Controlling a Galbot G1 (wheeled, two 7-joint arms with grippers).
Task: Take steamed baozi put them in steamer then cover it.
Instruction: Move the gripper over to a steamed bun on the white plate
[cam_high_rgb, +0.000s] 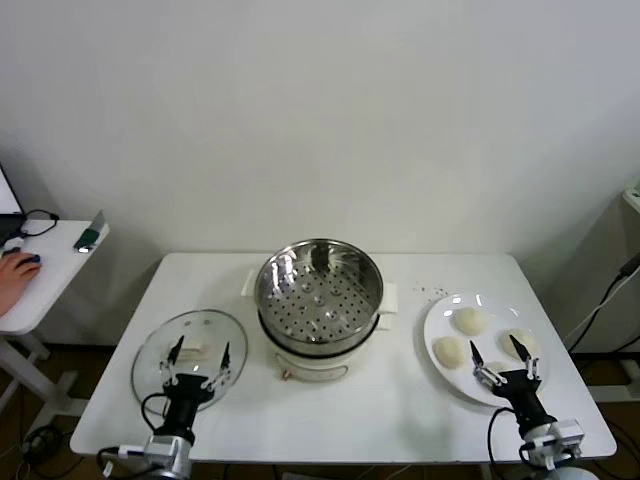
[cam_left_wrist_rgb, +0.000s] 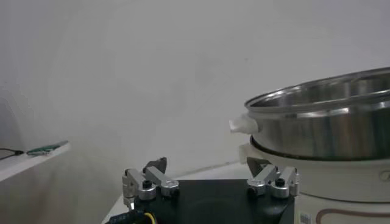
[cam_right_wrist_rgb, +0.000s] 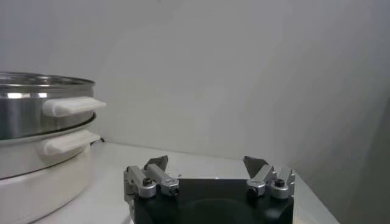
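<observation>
Setting: plain white wall behind a white table (cam_high_rgb: 400, 400); a side desk (cam_high_rgb: 45, 270) stands to the robot's left, with a person's hand (cam_high_rgb: 15, 268) resting on it.

Head view.
- Steamer (cam_high_rgb: 320, 285): steel perforated basket on a cream pot base, at table centre. Basket holds nothing.
- Steamed baozi (cam_high_rgb: 470, 320): on a white plate (cam_high_rgb: 440, 310) to the robot's right of the steamer. Three buns show plainly; a fourth appears partly hidden behind the right gripper.
- Glass lid (cam_high_rgb: 190, 355): lying flat on the table to the robot's left of the steamer, well apart from the basket rim.
- Left gripper (cam_high_rgb: 197, 360): at the near table edge, over the lid, fingers spread, holding nothing.
- Right gripper (cam_high_rgb: 505, 362): at the near edge of the plate, fingers spread, holding nothing, close to the nearest buns; contact cannot be told.

Left wrist view.
- Left gripper (cam_left_wrist_rgb: 210, 173): fingers apart, nothing between them. Steamer (cam_left_wrist_rgb: 323, 122) near, with its white side handle (cam_left_wrist_rgb: 244, 125) showing. The lid is not visible.

Right wrist view.
- Right gripper (cam_right_wrist_rgb: 210, 170): fingers apart, nothing between them. Steamer (cam_right_wrist_rgb: 36, 140) off to one side, with two stacked handles. Buns are not visible.

Progress, as judged: nothing yet done. All buns remain on the plate, the basket is unfilled and the lid is off. Remaining: carry each bun into the basket, then set the lid on it.
</observation>
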